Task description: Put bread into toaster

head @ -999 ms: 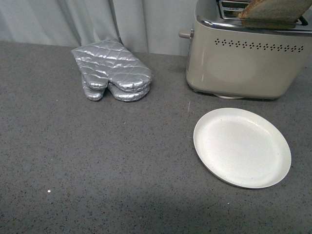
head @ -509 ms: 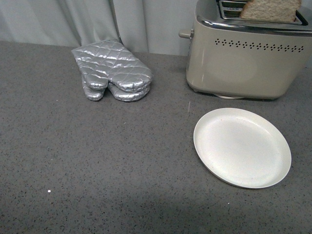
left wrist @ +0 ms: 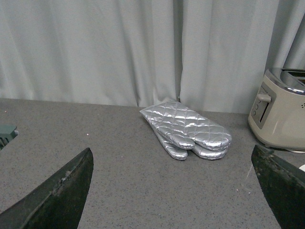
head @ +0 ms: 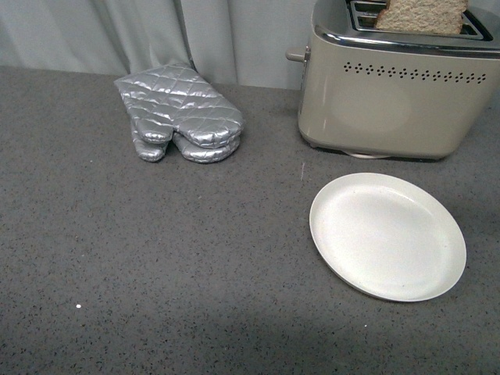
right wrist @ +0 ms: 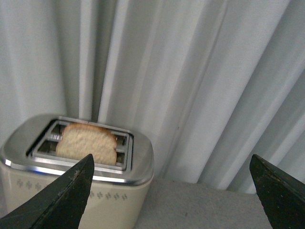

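Bread (head: 422, 16) stands upright in the near slot of the toaster (head: 391, 101), its upper part poking above the chrome top; from the right wrist view the slice (right wrist: 88, 143) sits in the slot closer to that camera, its broad face turned toward the lens and its long axis running along the slot. No fingertip touches it in any view. The right gripper (right wrist: 171, 195) hangs above and in front of the toaster (right wrist: 76, 191), spread wide with nothing between its fingers (right wrist: 62, 195), so the slice lies ahead of and below it, well apart. The left gripper (left wrist: 176, 191) is likewise wide open and empty, high over the grey countertop (head: 156, 273) and facing the quilted oven mitt (left wrist: 186, 129), with the toaster (left wrist: 279, 119) off toward the edge of its view, so the right arm is by far the nearer one. I judge the placing itself essentially done: the bread rests in the slot, though it is not yet lowered, and the side lever (head: 295, 55) appears to sit up. If a further move is wanted, it turns on reaching that lever on the toaster's end face, which faces the mitt's side. The white plate (head: 387, 247) lies bare in front of the toaster.
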{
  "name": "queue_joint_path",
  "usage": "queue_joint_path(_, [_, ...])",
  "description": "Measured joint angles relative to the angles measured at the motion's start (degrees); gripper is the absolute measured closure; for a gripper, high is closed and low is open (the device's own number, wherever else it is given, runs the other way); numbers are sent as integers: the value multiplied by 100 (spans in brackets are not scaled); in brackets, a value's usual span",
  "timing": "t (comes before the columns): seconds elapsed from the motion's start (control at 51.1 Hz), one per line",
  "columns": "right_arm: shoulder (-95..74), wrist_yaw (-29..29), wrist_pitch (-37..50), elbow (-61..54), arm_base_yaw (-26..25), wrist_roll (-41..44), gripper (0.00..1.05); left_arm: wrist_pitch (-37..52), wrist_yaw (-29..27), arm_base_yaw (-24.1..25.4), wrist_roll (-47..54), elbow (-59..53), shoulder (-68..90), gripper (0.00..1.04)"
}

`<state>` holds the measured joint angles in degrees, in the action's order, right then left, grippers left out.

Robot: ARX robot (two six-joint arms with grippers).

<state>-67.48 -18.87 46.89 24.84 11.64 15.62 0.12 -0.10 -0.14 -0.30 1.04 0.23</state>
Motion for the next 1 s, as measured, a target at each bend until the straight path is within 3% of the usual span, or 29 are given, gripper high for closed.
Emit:
queue_joint_path(0.196, [1119,0,214,-1274,-249,732,10,0,-2,0,0,0,0,7])
queue_joint_path(0.333, [2035,-146,-221,-1932,-590,765,10,0,0,0,0,0,0,7])
queue_joint_path(0.431, [2907,1211,-1115,-2302,-1049,-81,24,0,0,0,0,0,0,7])
queue_joint_path(0.509, [3381,1753,-1519,-2457,-1121,-730,35,0,0,0,0,0,0,7])
queue_joint_path(0.842, [4419,1878,-2371,-2459,-1150,-1458,85,-2,-4,0,0,0,-2,7])
queue_joint_path(0.92, [4680,1878,-2603,-2459,-1150,-1486,103,-4,-2,0,0,0,-2,7])
queue_joint_path(0.999, [4907,1880,-2830,-2459,-1150,-1499,104,-4,-4,0,0,0,-2,7])
